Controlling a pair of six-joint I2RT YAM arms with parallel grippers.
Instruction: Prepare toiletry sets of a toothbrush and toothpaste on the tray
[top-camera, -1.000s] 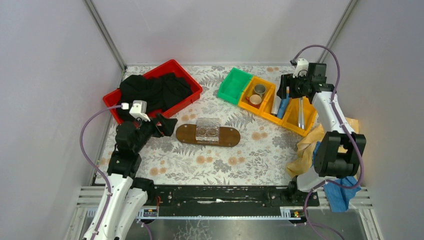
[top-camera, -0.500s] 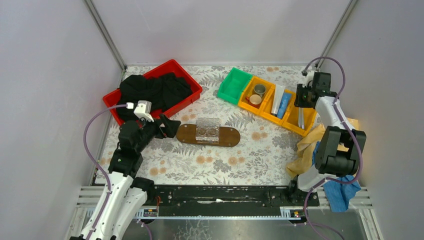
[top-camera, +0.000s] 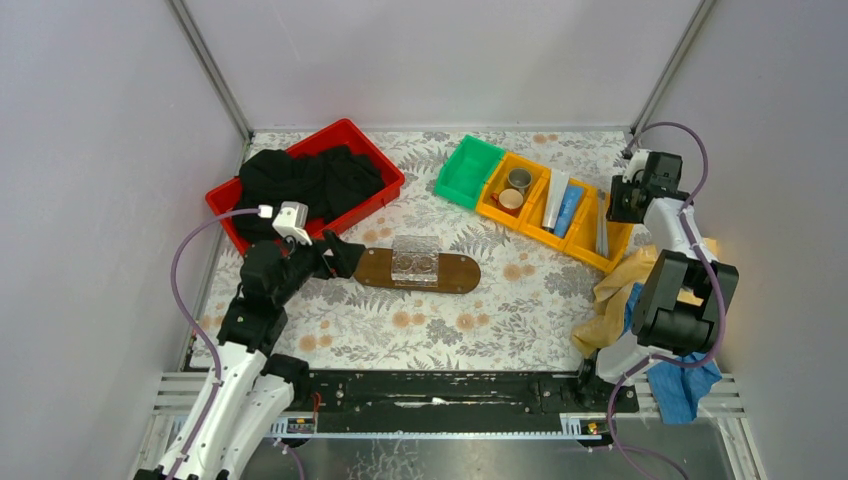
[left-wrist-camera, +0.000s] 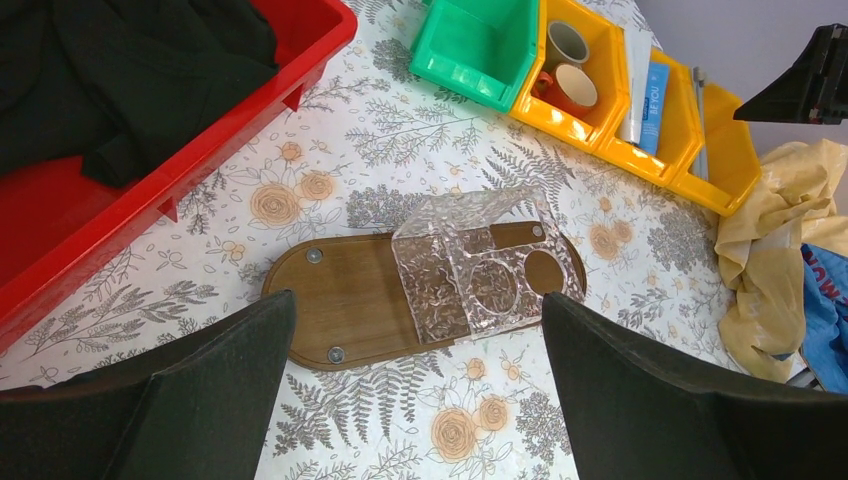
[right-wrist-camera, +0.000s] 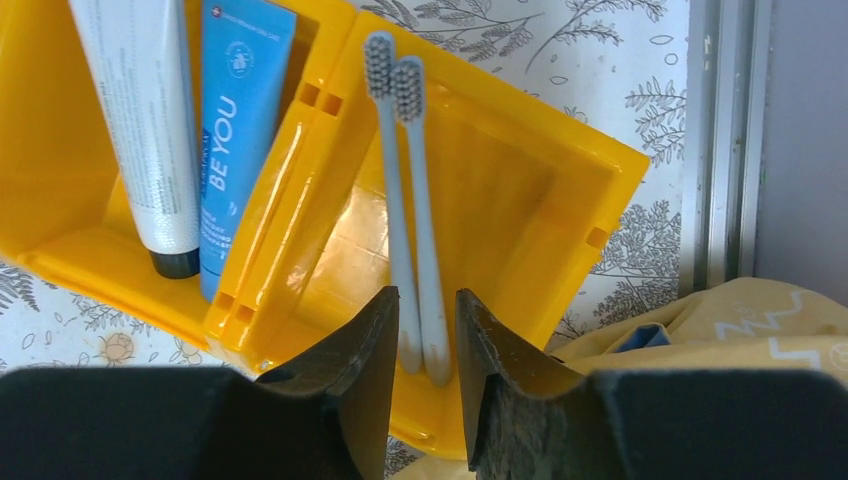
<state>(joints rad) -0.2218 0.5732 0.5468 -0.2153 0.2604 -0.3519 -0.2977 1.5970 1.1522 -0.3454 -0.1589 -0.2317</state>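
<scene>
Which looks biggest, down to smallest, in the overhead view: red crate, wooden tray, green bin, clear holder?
1. red crate
2. wooden tray, long but narrow
3. green bin
4. clear holder, which stands on the tray, a little smaller than the bin

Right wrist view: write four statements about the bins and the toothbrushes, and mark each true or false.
1. Two toothbrushes lie in one yellow bin. True.
2. Their handle ends sit between the jaws of the right gripper. True.
3. The blue toothpaste shares the toothbrushes' bin. False: it lies in the neighbouring bin, beside the whitish tube.
4. The bristles point toward the gripper. False: they point away from it.
</scene>
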